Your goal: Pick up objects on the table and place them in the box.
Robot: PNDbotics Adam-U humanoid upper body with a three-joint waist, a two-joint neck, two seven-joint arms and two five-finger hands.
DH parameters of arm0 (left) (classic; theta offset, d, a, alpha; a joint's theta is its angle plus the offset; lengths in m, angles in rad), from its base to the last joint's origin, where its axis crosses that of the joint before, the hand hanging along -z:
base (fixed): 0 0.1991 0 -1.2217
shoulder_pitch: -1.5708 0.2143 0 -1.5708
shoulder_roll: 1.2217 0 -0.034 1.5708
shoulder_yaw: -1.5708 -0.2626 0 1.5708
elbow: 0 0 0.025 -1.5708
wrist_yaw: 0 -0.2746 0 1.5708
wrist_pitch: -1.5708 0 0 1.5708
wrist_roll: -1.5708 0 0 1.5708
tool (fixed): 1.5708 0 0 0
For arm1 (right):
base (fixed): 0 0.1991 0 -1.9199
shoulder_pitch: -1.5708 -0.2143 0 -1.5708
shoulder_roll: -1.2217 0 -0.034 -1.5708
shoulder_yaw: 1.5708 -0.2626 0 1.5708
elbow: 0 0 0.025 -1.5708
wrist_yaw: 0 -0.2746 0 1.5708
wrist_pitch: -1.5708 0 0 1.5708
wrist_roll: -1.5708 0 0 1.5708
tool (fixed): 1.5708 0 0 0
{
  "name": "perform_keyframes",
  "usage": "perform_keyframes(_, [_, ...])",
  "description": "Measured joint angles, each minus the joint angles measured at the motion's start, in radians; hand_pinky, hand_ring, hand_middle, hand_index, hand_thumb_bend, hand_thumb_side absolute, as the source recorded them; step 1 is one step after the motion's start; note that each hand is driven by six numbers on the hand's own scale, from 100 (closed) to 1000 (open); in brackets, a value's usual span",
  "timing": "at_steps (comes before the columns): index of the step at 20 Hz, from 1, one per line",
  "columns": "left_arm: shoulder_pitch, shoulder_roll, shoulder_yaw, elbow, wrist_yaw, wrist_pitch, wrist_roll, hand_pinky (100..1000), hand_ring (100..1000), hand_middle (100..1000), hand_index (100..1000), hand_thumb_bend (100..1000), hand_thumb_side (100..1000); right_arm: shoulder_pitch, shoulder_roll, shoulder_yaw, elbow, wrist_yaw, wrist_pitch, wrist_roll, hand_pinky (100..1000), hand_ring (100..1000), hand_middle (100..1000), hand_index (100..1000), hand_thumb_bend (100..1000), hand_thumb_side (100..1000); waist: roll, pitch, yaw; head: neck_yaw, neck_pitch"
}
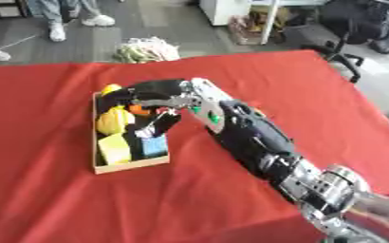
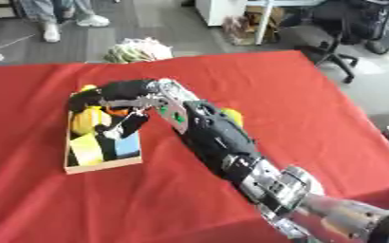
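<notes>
Fingers [image 1: 161,124] above shallow wooden box [image 1: 131,166]

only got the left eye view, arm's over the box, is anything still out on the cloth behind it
Observer: Yes. The right eye view shows a yellow-green object lying on the red cloth, just past the far side of the right arm.
Operator: near the table edge?
Observer: No. It lies well in from the edge, with bare cloth beyond it to the right.
</notes>
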Motion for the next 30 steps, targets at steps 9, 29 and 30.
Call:
perform_keyframes(9, [0.016, 0.0, 0.015, 0.0, -0.002, -0.008, 0.012, 655, 523, 548, 808, 100, 883, 0.152, -0.158, -0.104, -0.206, -0.296, 0.064, 0.064, 900, 927, 976, 1000, 100, 209, 0.0, -0.001, -0.054, 0.026, 0.0])
perform_keyframes(29, [0.029, 0.0, 0.029, 0.0, -0.01, -0.014, 0.024, 656, 525, 551, 809, 100, 883, 0.409, -0.263, -0.223, -0.143, -0.063, 0.155, 0.155, 936, 979, 1000, 1000, 100, 310, 0.0, -0.001, -0.088, 0.045, 0.0])
perform_keyframes(30, [0.029, 0.0, 0.029, 0.0, -0.01, -0.014, 0.024, 656, 525, 551, 809, 100, 882, 0.403, -0.263, -0.223, -0.127, -0.032, 0.151, 0.151, 939, 982, 1000, 1000, 100, 315, 0.0, -0.001, -0.087, 0.044, 0.0])
